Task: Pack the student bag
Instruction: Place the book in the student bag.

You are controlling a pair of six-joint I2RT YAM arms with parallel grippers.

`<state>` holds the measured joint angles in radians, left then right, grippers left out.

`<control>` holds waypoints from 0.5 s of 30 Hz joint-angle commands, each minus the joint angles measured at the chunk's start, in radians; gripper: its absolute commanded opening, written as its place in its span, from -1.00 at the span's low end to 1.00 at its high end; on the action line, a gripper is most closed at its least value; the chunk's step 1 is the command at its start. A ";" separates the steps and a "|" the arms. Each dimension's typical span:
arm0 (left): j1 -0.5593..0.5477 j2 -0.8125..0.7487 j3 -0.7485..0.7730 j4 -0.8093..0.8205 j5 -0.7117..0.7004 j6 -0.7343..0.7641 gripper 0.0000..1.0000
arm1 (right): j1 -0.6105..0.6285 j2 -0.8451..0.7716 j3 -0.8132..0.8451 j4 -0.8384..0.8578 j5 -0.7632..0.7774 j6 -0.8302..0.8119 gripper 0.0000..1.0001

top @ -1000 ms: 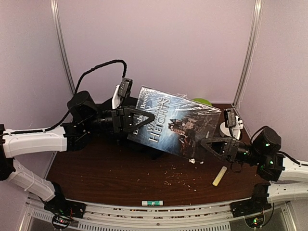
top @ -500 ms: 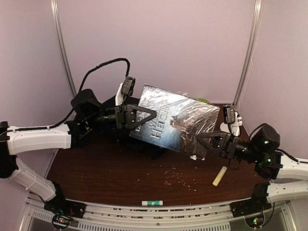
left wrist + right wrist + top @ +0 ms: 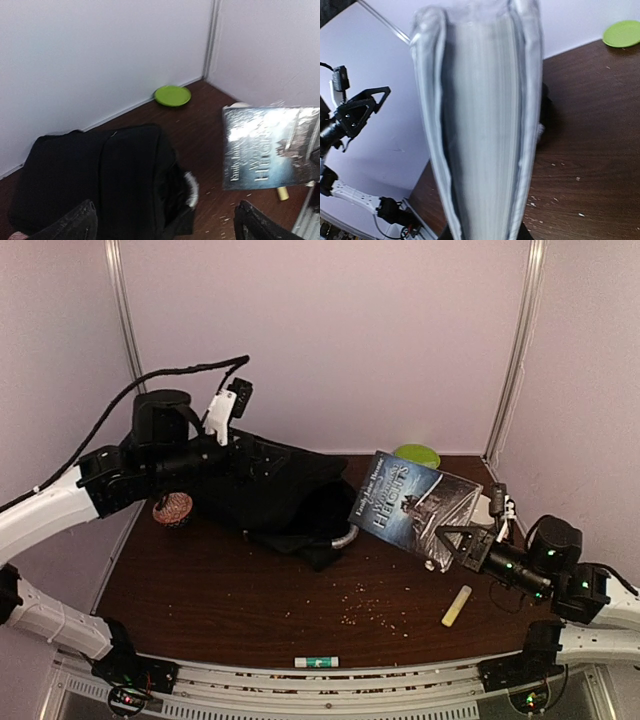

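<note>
The student bag (image 3: pixel 290 490) lies black and slumped at the back left of the table, its pale grey handle (image 3: pixel 345 537) pointing right; the left wrist view has the bag (image 3: pixel 100 175) below it. My left gripper (image 3: pixel 250 455) hovers above the bag, open and empty, its fingers (image 3: pixel 80 222) spread wide. A plastic-wrapped book (image 3: pixel 415 508) hangs tilted in the air right of the bag. My right gripper (image 3: pixel 455 540) is shut on the book's lower corner. The right wrist view is filled by the book's page edge (image 3: pixel 480 125), clamped in the right gripper (image 3: pixel 480 235).
A green plate (image 3: pixel 417 454) sits in the back right corner. A pale yellow stick (image 3: pixel 456 606) lies near the right arm, a white-and-green tube (image 3: pixel 316 662) on the front rail. A brown round object (image 3: pixel 173 508) rests left of the bag. Crumbs dot the table's middle.
My left gripper let go of the book, opened and drew back up to the left. My right gripper kept hold of the book and carried it right and lower, uncovering the bag.
</note>
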<state>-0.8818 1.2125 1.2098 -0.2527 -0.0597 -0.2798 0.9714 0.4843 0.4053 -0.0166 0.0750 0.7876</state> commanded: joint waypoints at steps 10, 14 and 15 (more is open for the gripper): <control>-0.169 0.565 0.307 -0.371 -0.824 0.298 0.96 | -0.002 -0.017 -0.021 0.015 0.149 0.069 -1.00; -0.163 0.670 0.371 -0.385 -0.907 0.303 0.96 | -0.003 -0.003 -0.033 0.041 0.132 0.083 -1.00; -0.155 0.684 0.382 -0.383 -0.919 0.300 0.96 | -0.003 0.003 -0.035 0.053 0.126 0.087 -1.00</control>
<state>-1.0542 1.8465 1.5234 -0.6285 -0.8272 -0.0063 0.9699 0.4908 0.3359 -0.1551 0.1841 0.8585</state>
